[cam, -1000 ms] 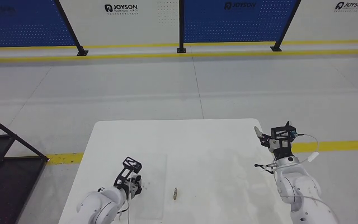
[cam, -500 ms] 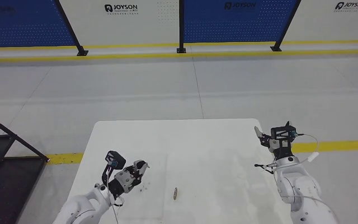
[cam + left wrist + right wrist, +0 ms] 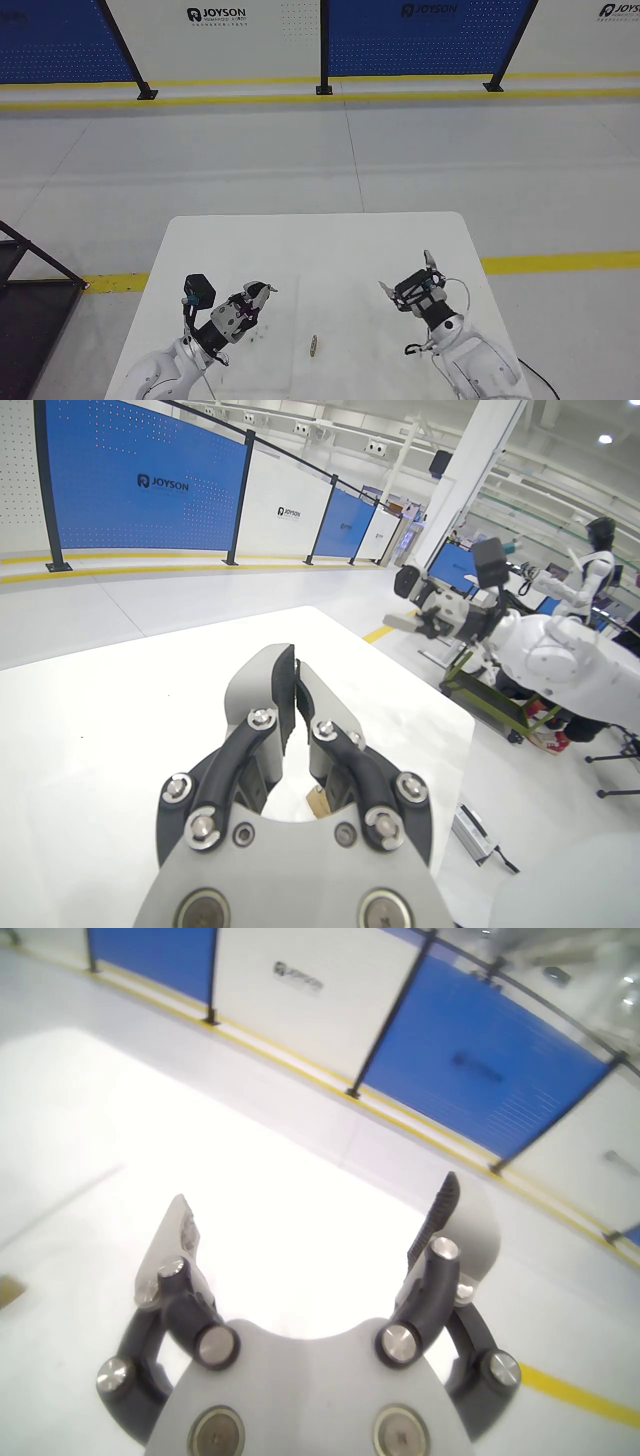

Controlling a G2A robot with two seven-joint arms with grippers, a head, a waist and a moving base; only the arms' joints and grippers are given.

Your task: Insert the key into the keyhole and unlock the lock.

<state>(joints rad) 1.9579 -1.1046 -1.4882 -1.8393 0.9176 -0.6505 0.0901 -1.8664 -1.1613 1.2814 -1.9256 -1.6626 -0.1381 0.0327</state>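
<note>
Lock (image 3: 313, 346) (small brass piece, I think) lies untouched on the counter (image 3: 350, 250) between the shut, key-holding left gripper (image 3: 259, 290) and the wide-open right gripper (image 3: 406, 273), just swung in, so pickup seems next.

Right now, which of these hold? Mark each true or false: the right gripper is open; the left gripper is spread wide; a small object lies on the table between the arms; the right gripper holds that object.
1. The right gripper is open. True.
2. The left gripper is spread wide. False: its fingers are shut together at the tips.
3. A small object lies on the white table between the two arms. True.
4. The right gripper holds the small object. False: nothing is between its fingers, and the object lies on the table apart from it.
</note>
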